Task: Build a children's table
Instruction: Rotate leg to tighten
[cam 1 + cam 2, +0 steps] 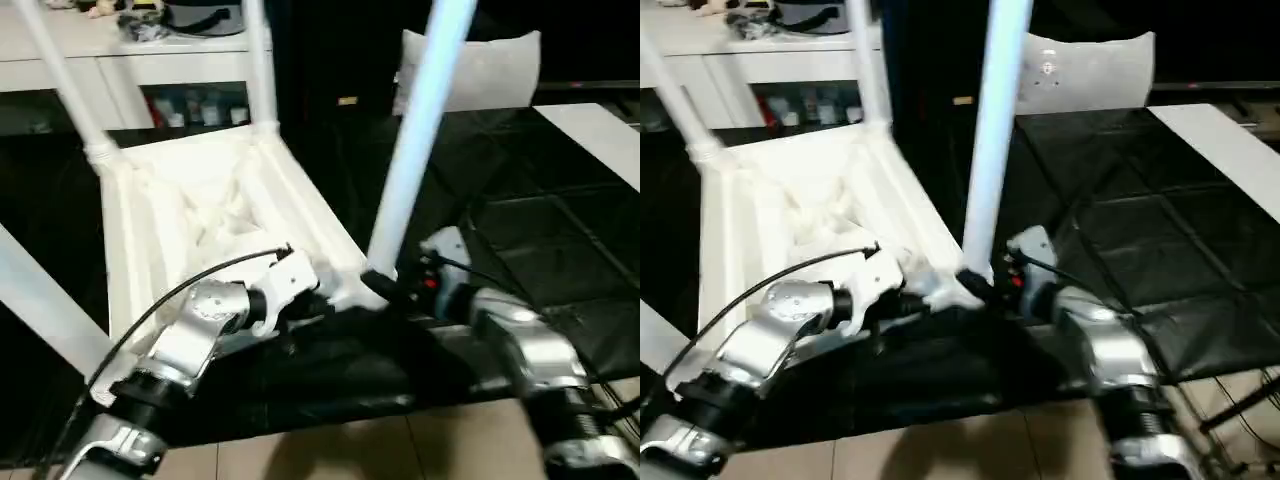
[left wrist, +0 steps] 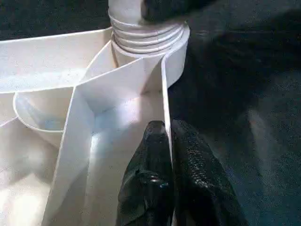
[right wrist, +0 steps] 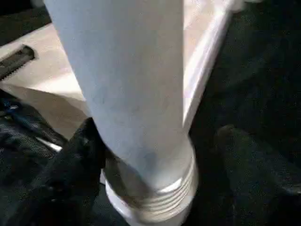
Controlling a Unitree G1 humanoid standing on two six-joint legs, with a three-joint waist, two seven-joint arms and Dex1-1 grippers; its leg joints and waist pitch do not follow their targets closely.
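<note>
- We see the upturned table top on the dark mat, four legs upright.
- Our left gripper pinches a near rib.
- Our right gripper, jaws wide, straddles the near-right leg; its seating looks unfinished.

Leg top cut off; shelf clutter blurred.

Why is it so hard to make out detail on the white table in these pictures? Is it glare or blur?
Both. In the left eye view the table top glares so its ribs wash out against the dark surroundings, and the near leg looks smeared. In the right wrist view that leg sits very close and soft. The left wrist view shows ribs more crisply.
</note>
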